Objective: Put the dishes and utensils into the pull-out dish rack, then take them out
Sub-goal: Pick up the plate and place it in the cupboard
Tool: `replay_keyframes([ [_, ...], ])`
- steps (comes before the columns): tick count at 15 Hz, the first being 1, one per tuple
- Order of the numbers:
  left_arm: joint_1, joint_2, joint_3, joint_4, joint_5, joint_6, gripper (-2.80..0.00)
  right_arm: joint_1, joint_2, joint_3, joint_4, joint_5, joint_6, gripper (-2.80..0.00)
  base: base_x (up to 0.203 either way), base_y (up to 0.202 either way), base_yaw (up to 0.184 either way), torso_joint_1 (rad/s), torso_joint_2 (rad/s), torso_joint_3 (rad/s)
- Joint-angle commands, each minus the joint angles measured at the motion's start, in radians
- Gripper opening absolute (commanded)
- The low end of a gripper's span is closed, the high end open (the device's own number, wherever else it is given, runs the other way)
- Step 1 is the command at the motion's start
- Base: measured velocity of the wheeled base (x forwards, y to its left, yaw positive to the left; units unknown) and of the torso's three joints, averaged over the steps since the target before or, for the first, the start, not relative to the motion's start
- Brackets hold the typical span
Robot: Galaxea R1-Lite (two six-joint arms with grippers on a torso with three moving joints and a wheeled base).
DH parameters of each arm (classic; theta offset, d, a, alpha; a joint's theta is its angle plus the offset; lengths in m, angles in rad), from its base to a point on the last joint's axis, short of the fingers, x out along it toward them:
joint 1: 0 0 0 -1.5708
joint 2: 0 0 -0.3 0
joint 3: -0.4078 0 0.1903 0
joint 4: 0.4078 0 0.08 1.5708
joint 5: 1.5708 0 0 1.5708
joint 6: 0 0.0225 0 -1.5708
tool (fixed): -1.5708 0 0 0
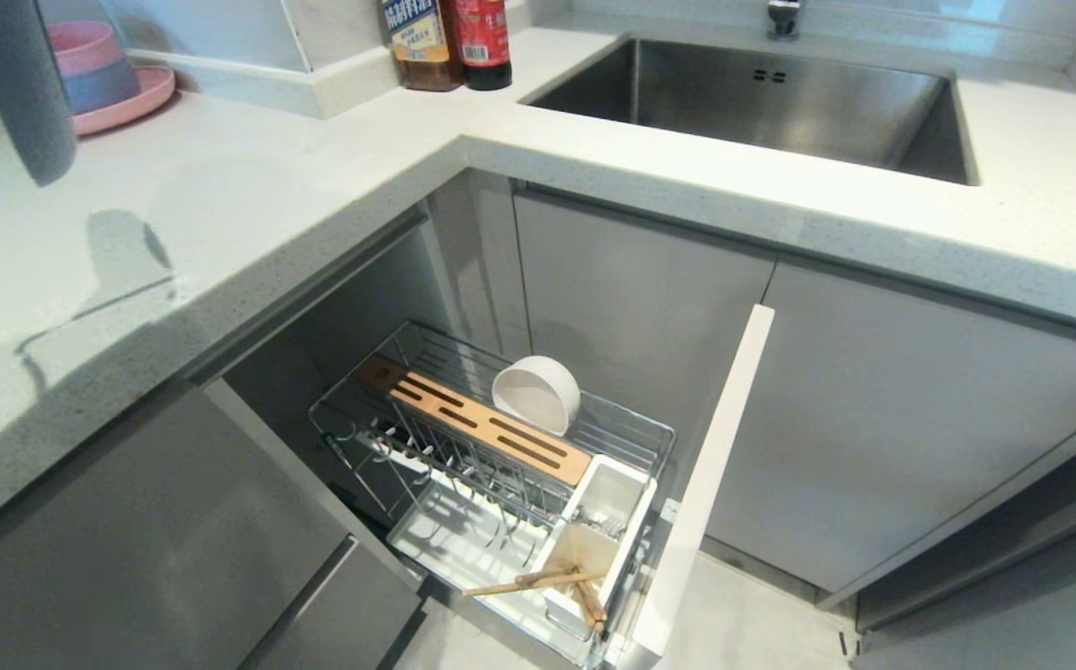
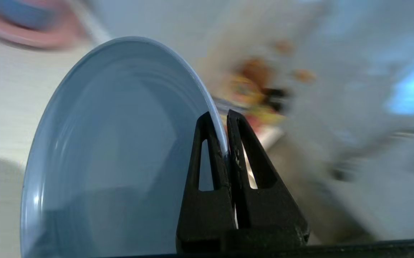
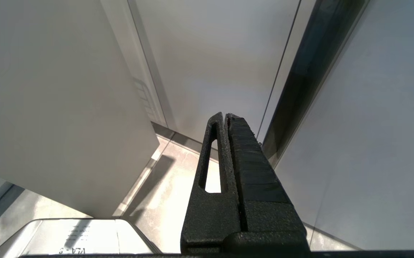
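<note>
Gripping the pale blue plate by its rim, the left pincer was clamped tight, one finger on each face of the edge. Plate sat on edge in the grip, its concave side toward the wrist camera. In the head view the same plate showed at the top left corner, edge-on, up above the worktop, with its shadow cast on the surface below. Background in the left wrist view was smeared, so nothing more to read there beyond a pink and blue blur.

Right pincer was clenched on nothing, fingers pressed together, parked low beside grey cabinet fronts and pale floor.

Pull-out dish rack stood open under the worktop corner, white door front out ahead of it. Cream-white bowl rested tipped on its side at the back of the wire basket, just behind the slotted wooden knife block. Plate prongs beside the block held no dish. Chopsticks lay in the near section of the white cutlery holder, their tips sticking out over the tray. Metal tines of the fork were just visible in the next section.

Further out: pink plate with stacked pink and blue bowls at the worktop's back left, two sauce bottles beside the steel sink.
</note>
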Motion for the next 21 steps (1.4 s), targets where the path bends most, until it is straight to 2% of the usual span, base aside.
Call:
replay_keyframes([
  [1,-0.120,-0.004,-0.001,-0.072,0.004,-0.002,-2.80,0.000,0.000,0.002,0.000,0.000,0.000,-2.80,0.000,0.000,0.000,0.000,0.00,0.000],
  [3,-0.245,0.003,0.000,-0.198,0.005,0.000,-2.80,0.000,0.000,0.002,0.000,0.000,0.000,-2.80,0.000,0.000,0.000,0.000,0.00,0.000],
  [8,-0.438,0.099,0.049,-0.407,0.041,-0.035,-2.80,0.000,0.000,0.001,0.000,0.000,0.000,-2.80,0.000,0.000,0.000,0.000,0.00,0.000],
  [10,-0.453,0.140,0.118,-0.441,0.046,-0.080,-2.80,0.000,0.000,0.001,0.000,0.000,0.000,-2.80,0.000,0.000,0.000,0.000,0.00,0.000],
  [12,-0.454,0.174,0.161,-0.438,0.047,-0.180,-2.80,0.000,0.000,0.002,0.000,0.000,0.000,-2.80,0.000,0.000,0.000,0.000,0.00,0.000],
  [16,-0.456,0.249,0.201,-0.435,0.057,-0.311,-2.80,0.000,0.000,0.002,0.000,0.000,0.000,-2.80,0.000,0.000,0.000,0.000,0.00,0.000],
  [21,-0.456,0.349,0.199,-0.381,0.182,-0.428,-2.80,0.000,0.000,0.002,0.000,0.000,0.000,-2.80,0.000,0.000,0.000,0.000,0.00,0.000],
])
